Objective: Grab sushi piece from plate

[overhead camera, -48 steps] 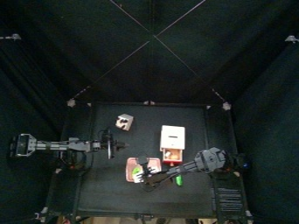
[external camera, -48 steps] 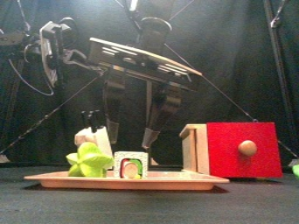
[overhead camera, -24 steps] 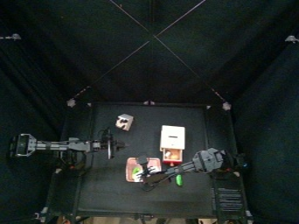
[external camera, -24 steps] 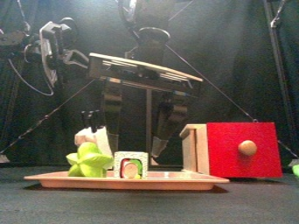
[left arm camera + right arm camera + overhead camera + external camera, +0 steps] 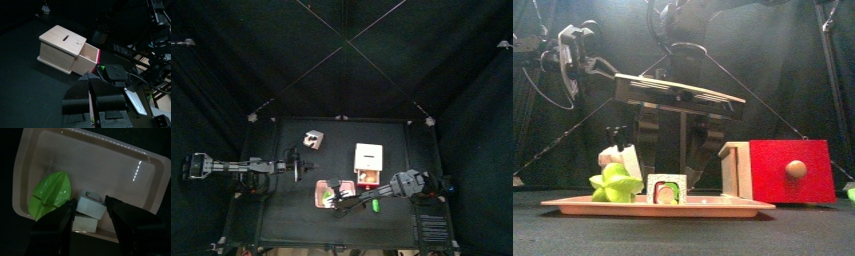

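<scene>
We see a small black surface inside a pen of black curtains, w/ thin rods crossing overhead in top view. On the surface: pink plate near the front edge, a wooden box w/ red drawer just beside it on the right in front view, and a small pale block well apart toward the back.

On the plate we see a bright lime-green lump at the plate's left end in front view, and just beside it a sushi roll w/ white rice and green/pink centre. Right wrist view shows the same lime-green lump lying next to pale roll pieces inside the plate's raised rim.

Right gripper hangs over the plate, pointing down, jaws spread wide apart, the sushi roll between them. In front view the jaw tips sit at the roll's height, one each side, not touching it as far as we can tell. In right wrist view the jaws straddle the roll pieces; the green lump lies just outside one jaw.

Left gripper rests away from the plate on the left side of the surface in top view; can't tell if its jaws are open or closed
</scene>
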